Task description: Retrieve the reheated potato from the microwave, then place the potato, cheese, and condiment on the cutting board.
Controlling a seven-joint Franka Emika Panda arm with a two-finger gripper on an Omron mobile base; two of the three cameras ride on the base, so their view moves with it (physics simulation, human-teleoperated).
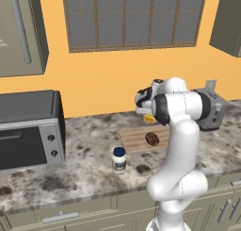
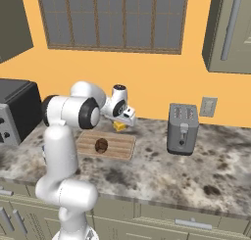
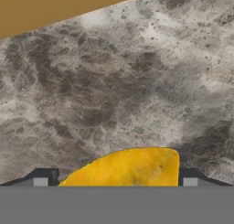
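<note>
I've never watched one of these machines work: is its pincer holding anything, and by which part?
It holds the cheese, the yellow wedge sitting between the pincer tips; which part they press cannot be told.

The cheese [image 3: 130, 168] sits between the two dark fingertips [image 3: 43, 177], its yellow curved top rising above them; beyond the fingers spreads mottled grey-brown counter [image 3: 119, 77]; farthest from them, a slanted orange wall [image 3: 50, 6] strip.
</note>
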